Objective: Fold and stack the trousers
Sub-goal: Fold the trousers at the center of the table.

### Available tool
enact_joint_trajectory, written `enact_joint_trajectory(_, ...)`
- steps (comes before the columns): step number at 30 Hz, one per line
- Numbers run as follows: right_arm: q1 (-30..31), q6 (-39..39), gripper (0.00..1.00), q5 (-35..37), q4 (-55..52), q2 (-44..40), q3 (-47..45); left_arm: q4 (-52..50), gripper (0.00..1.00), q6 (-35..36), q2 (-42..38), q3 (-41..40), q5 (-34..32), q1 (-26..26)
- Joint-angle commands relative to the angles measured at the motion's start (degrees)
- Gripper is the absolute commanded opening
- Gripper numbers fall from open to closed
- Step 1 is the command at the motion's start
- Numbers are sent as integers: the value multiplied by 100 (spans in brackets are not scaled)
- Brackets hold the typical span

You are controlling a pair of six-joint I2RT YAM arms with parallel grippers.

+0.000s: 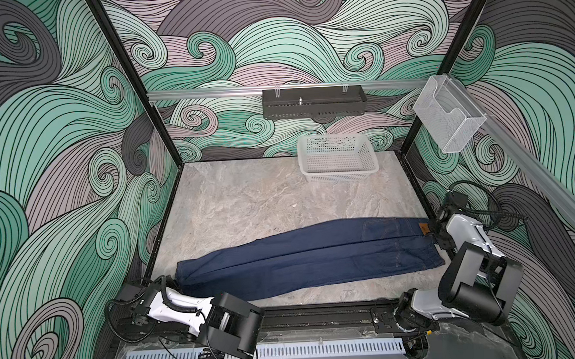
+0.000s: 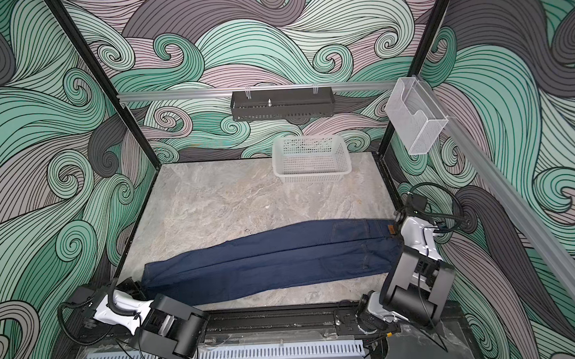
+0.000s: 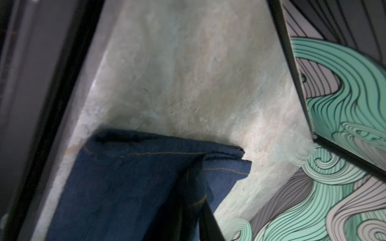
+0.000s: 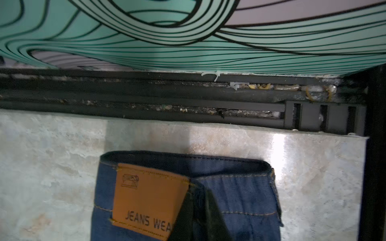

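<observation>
- Lying flat across near part of table: trousers, doubled lengthwise, 1 leg over the other. Waist end w/ orange patch at right edge, hems near left front corner.
- At hems: left gripper, 2 fingers seen at denim in wrist view. Jaws nearly shut, cloth between them.
- At waistband: right gripper, likewise 2 fingers at band beside patch. Jaws nearly shut.
- Judged: crosswise fold not yet done; basket well apart at back.
- Risk 1: pinching top layer only, so layers slide apart.
- Risk 2: uneven lift by 2 arms, giving twist, skewed edges.
- Risk 3: ends close to table edges, so cloth slipping off or snagging on rail.
</observation>
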Motion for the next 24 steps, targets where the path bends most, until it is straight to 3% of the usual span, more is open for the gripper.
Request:
enact_joint_trajectory(1,-37,108,35,269,-464,63,163,-35,40,92,85,166,37,127)
enact_joint_trajectory(4,-37,176,54,274,-762,59,240,-161,61,120,175,288,92,185)
enact_joint_trajectory(7,-37,194,66,252,-1044,-23,336,-406,69,214,285,542,302,213)
enact_joint_trajectory(12,73,129,70,-48,-1378,-531,538,-623,73,200,514,887,829,214)
enact_joint_trajectory(16,604,237,68,-126,-1623,-967,739,-670,73,140,622,997,1112,141)
enact_joint_trajectory(20,1046,631,64,-633,-1556,-1233,625,-653,73,46,749,1135,1266,-21)
enact_joint_trajectory(24,1566,674,65,-457,-1596,-1243,503,-648,75,128,949,1287,1135,-138)
